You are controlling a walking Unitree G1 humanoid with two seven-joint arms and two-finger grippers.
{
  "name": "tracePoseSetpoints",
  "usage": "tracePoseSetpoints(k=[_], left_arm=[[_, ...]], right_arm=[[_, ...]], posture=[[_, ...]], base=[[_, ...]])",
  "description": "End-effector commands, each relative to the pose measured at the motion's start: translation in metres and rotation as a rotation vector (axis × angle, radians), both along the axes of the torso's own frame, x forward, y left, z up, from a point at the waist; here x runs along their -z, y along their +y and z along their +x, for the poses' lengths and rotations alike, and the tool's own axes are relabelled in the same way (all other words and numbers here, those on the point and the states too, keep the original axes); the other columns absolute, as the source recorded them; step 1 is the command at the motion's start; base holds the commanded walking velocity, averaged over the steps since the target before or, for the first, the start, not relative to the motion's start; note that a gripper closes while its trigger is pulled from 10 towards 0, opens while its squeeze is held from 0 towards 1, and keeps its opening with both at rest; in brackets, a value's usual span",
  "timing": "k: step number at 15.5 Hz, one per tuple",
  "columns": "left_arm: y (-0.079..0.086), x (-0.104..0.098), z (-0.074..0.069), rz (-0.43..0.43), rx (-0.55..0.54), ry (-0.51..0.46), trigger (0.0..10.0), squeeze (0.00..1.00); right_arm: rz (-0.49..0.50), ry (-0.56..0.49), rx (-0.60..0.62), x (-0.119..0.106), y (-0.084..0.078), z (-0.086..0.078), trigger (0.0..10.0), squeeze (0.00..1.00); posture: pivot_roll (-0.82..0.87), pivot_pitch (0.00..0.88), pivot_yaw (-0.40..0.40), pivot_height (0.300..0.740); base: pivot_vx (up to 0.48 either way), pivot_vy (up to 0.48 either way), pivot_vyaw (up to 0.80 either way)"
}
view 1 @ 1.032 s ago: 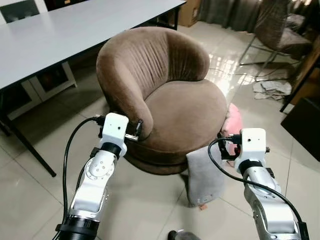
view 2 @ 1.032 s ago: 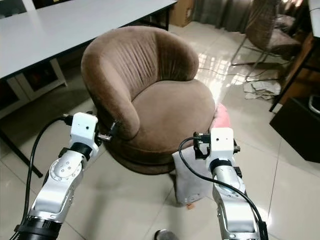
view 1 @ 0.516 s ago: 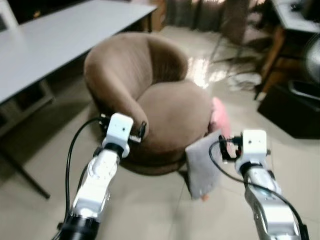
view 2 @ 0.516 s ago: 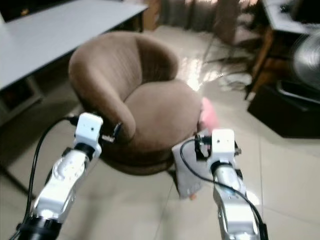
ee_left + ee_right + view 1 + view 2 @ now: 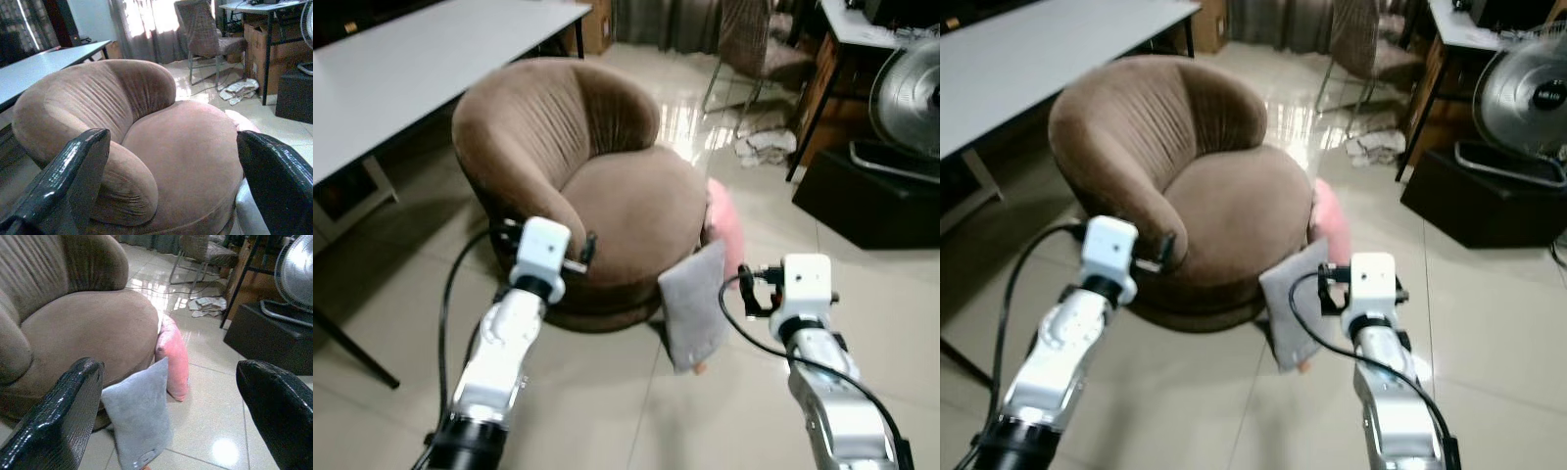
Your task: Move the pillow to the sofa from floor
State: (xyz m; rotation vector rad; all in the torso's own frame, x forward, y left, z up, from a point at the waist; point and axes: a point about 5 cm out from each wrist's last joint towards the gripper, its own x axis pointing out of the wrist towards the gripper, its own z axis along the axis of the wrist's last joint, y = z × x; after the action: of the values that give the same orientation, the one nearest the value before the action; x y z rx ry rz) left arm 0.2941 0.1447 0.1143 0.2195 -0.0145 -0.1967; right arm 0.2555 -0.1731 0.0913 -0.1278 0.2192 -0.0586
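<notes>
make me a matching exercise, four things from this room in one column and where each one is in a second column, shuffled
Things:
1. grey square pillow
2. pink pillow
3. round brown velvet armchair
4. silver electric fan

Places:
A. on the black box at the right
B. behind the grey one, against the chair's side
C. beside the long grey table
D. standing on the tiled floor, leaning on the chair's base

Pairs: 1-D, 2-B, 3-C, 4-A

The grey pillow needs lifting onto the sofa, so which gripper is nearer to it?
Right. The right gripper hovers short of the grey pillow leaning against the sofa. The left gripper is farther, in front of the sofa. Both are open.
</notes>
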Motion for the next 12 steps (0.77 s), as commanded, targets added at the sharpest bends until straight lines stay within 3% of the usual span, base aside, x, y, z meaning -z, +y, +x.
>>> tracePoseSetpoints(k=[1,5,12], left_arm=[[0.0016,-0.0034,0.0010,-0.014,-0.003,-0.013,10.0,0.00],[0.0017,-0.0031,0.0011,-0.024,-0.005,-0.011,10.0,0.00],[0.0101,-0.0005,0.0029,-0.031,-0.043,-0.004,10.0,0.00]], right_arm=[[0.000,-0.011,-0.004,-0.0035,0.0013,0.0014,10.0,0.00],[-0.004,-0.014,-0.007,-0.0042,0.0001,0.0030,10.0,0.00],[-0.069,-0.044,-0.089,-0.0045,0.0056,0.0053,10.0,0.00]], posture=[[-0.07,0.000,0.019,0.740],[-0.07,0.000,0.016,0.740],[-0.07,0.000,0.021,0.740]], base=[[0.311,0.000,-0.80],[0.331,0.000,-0.80],[0.338,0.000,0.00]])
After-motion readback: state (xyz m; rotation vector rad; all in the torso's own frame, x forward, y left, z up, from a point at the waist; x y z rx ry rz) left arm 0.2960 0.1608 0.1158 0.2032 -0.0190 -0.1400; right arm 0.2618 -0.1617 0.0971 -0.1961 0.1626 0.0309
